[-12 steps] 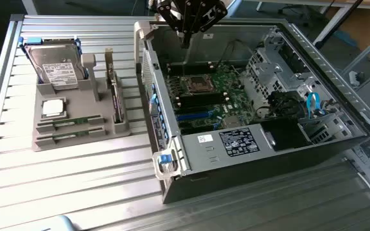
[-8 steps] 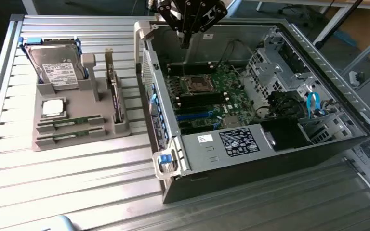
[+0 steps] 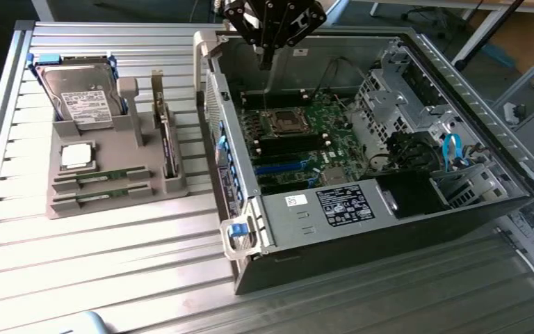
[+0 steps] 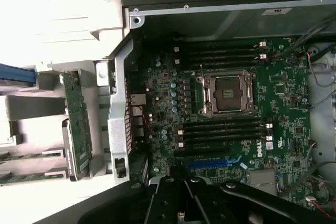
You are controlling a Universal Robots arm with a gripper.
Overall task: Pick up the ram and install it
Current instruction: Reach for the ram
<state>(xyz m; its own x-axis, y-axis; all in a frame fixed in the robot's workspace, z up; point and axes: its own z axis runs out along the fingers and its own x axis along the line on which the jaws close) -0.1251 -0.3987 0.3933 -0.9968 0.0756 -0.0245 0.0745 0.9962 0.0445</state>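
Note:
Two ram sticks (image 3: 101,175) (image 3: 100,195), narrow and green, lie in slots at the front of a grey holder (image 3: 67,207) on the table, at the exterior view's left. In the wrist view the same ram sticks (image 4: 23,156) (image 4: 21,177) appear at the picture's edge. My gripper (image 3: 265,61) hangs above the back of the open computer case (image 3: 341,229), well away from the holder. Its black fingers (image 4: 169,199) are shut with nothing between them. Below it lies the green motherboard (image 4: 283,87) with dark memory slots (image 4: 226,128) on both sides of the processor socket (image 4: 229,94).
The holder also carries a hard drive (image 3: 80,97), a square silver processor chip (image 3: 78,156) and an upright wider card (image 3: 167,142). The case's metal side wall (image 3: 213,104) stands between holder and motherboard. Drive cages and cables (image 3: 434,149) fill the case's right part.

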